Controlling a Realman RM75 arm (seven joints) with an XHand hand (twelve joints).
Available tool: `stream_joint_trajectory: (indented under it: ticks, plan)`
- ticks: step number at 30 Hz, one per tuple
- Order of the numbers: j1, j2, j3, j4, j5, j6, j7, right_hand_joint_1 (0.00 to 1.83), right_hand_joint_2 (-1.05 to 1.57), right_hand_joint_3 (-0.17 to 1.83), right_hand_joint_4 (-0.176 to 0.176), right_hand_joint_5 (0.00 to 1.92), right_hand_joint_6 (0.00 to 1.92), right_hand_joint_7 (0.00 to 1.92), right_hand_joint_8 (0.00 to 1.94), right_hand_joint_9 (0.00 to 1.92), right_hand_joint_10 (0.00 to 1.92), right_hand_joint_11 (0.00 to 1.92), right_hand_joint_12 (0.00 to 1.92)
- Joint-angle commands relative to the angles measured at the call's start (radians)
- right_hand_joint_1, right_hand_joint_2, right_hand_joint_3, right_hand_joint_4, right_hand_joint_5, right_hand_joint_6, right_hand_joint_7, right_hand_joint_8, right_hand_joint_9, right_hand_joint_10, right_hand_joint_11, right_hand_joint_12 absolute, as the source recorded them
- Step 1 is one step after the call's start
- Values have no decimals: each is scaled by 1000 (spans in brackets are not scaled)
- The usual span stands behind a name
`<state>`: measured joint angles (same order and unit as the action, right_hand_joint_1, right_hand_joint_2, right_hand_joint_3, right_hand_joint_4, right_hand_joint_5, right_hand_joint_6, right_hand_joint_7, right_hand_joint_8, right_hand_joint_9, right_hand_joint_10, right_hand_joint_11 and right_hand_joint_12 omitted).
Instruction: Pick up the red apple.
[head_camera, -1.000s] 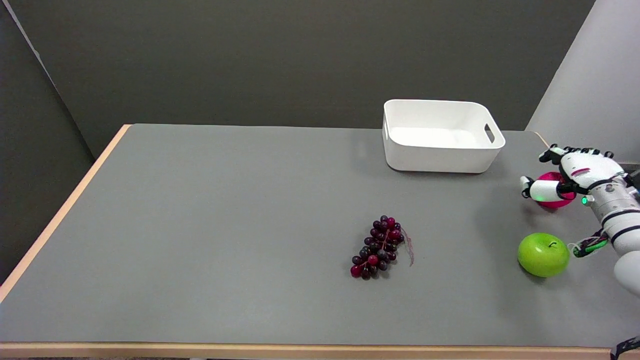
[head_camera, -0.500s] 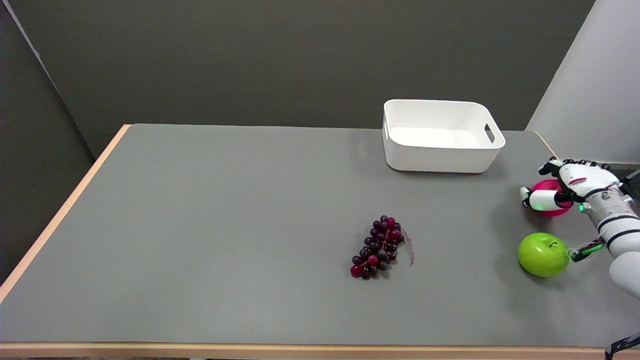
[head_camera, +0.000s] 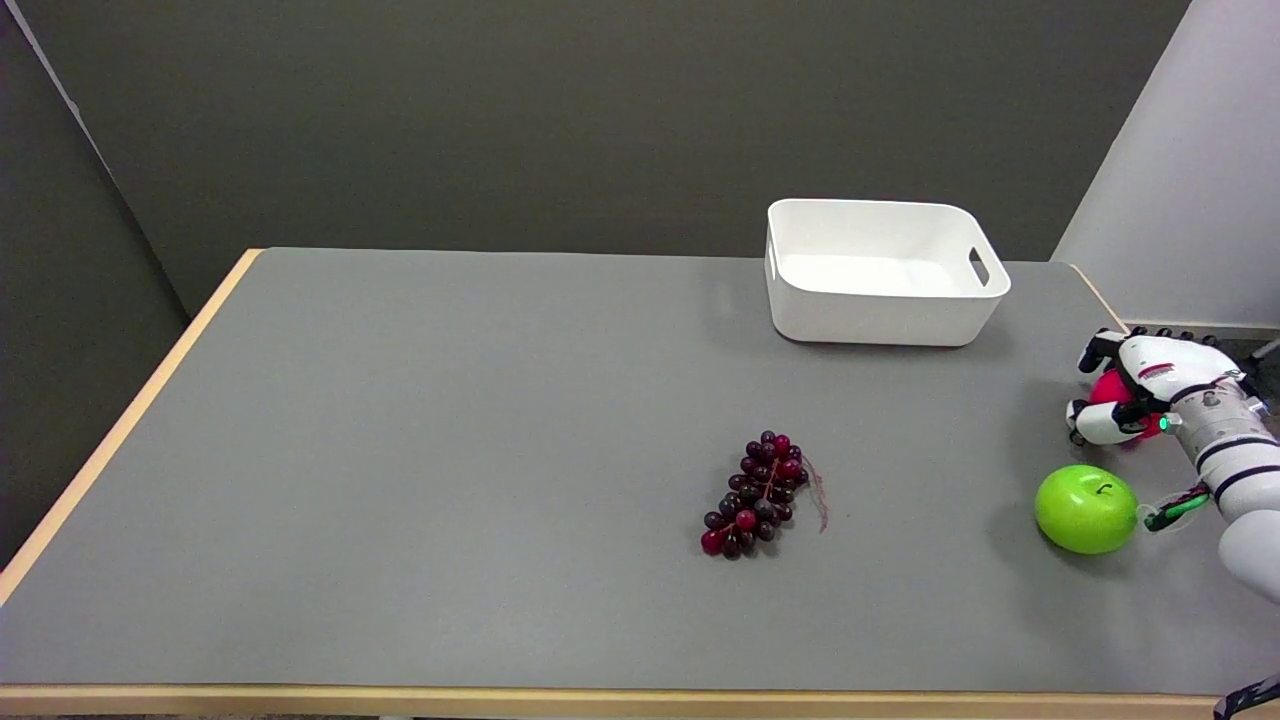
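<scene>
- My right hand (head_camera: 1140, 385) sits at the surface's right edge with fingers curled round the red apple (head_camera: 1108, 388); I read this as a grip closing, though I cannot tell how firm it is.
- The apple lies close to that right edge, so a slip as I lift could send it rolling off the surface (head_camera: 500, 450).
- The green apple (head_camera: 1086, 508) rests just beside my forearm, toward the near edge; a careless swing of the arm could knock it.
- Most of the red apple is covered by the hand, so I cannot see the contact points or whether it is off the surface.
- The arm is cut off at the picture's border.
</scene>
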<state>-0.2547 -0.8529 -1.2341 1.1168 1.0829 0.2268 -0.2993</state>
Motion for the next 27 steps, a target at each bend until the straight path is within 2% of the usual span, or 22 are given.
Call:
stream_joint_trajectory:
  ticks: [1, 2, 4, 5, 6, 7, 9, 10, 11, 13, 15, 17, 20, 22, 24, 27]
  plan:
    - [2, 2, -30, -17, 0, 29, -2, 970, 818, 937, 89, 432, 1030, 610, 725, 574, 1185, 472, 1604]
    - [2, 2, -31, -17, 0, 34, -2, 972, 855, 933, 91, 427, 1079, 634, 775, 610, 1221, 519, 1636]
    - [5, 3, -33, -18, 0, 41, -2, 836, 1191, 351, 94, 536, 1586, 666, 868, 659, 1245, 575, 1686]
    - [6, 3, -33, -18, 0, 44, -2, 915, 1232, 235, 51, 546, 1636, 702, 1037, 703, 1255, 622, 1697]
    - [7, 5, -33, -17, 0, 49, -2, 1054, 1233, 171, -12, 540, 1618, 751, 1266, 759, 1267, 682, 1704]
    - [9, 6, -33, -15, -1, 53, -2, 1130, 1231, 141, -49, 536, 1604, 777, 1399, 791, 1281, 716, 1743]
    - [13, 8, -33, -7, -7, 65, -2, 1139, 1220, 170, -76, 544, 1576, 766, 1455, 806, 1344, 702, 1920]
    - [17, 9, -33, -2, -16, 69, -2, 1152, 1217, 182, -131, 582, 1556, 711, 1505, 823, 1416, 590, 1921]
    - [20, 11, -33, 3, -25, 71, -2, 1130, 1209, 217, -154, 611, 1552, 681, 1538, 844, 1495, 491, 1921]
    - [30, 19, -33, 16, -48, 79, -2, 890, 1157, 407, 11, 591, 1648, 796, 1485, 890, 1638, 452, 1921]
    - [39, 27, -33, 28, -68, 91, -1, 885, 1115, 501, 15, 597, 1677, 776, 1704, 909, 1830, 454, 1921]
    - [52, 33, -35, 39, -80, 103, 5, 889, 1073, 562, 34, 624, 1666, 770, 1804, 914, 1913, 476, 1921]
    - [79, 48, -50, 51, -89, 118, 6, 920, 846, 911, 122, 757, 1654, 677, 1941, 883, 1921, 718, 1921]
    - [98, 60, -71, 59, -94, 128, 6, 925, 782, 1082, 95, 780, 1745, 695, 1941, 925, 1921, 763, 1921]
    - [113, 74, -89, 76, -98, 146, 13, 914, 777, 1147, 70, 772, 1816, 706, 1941, 963, 1921, 777, 1921]
    - [119, 90, -96, 113, -98, 187, 81, 889, 809, 1130, 73, 741, 1857, 697, 1941, 975, 1921, 798, 1921]
